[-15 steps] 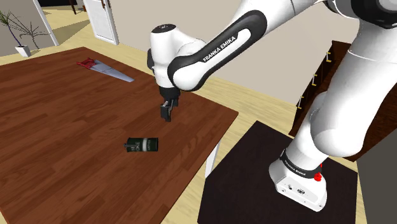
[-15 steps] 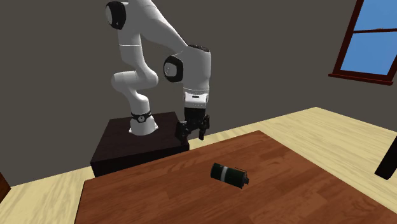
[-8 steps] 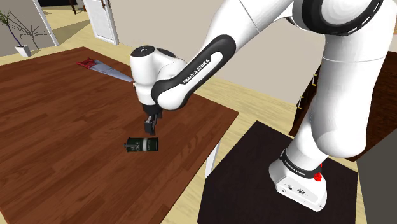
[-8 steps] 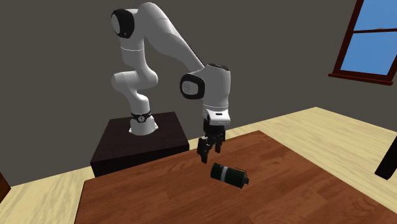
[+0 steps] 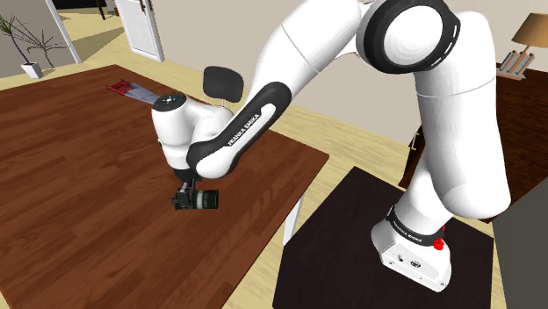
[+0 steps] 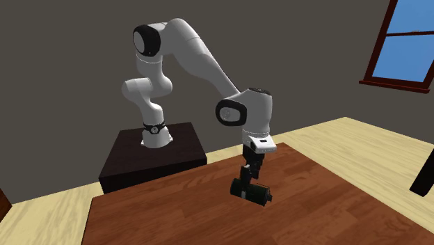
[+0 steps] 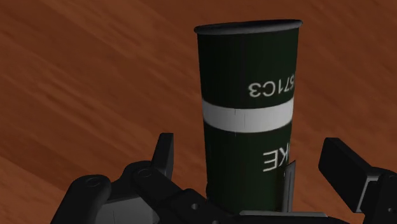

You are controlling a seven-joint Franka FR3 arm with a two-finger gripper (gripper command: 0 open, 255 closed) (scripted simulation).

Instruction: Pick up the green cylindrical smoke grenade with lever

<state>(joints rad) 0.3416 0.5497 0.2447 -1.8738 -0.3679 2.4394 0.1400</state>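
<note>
Lowered the gripper [image 5: 187, 195] since half a second ago, from just above the grenade [image 5: 204, 201] down to it. Swung the arm farther over the table [image 5: 79, 184], hiding part of the saw [image 5: 130, 89] at the far edge. Left the grenade unmoved: on its side, dark green with a white band, near the edge facing the stand [image 5: 347, 237]. Holds the fingers [image 7: 164, 156] apart, straddling the body, neither touching.

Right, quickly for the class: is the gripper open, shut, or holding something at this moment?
Gripper: open, straddling the dark green grenade without touching it.
</note>
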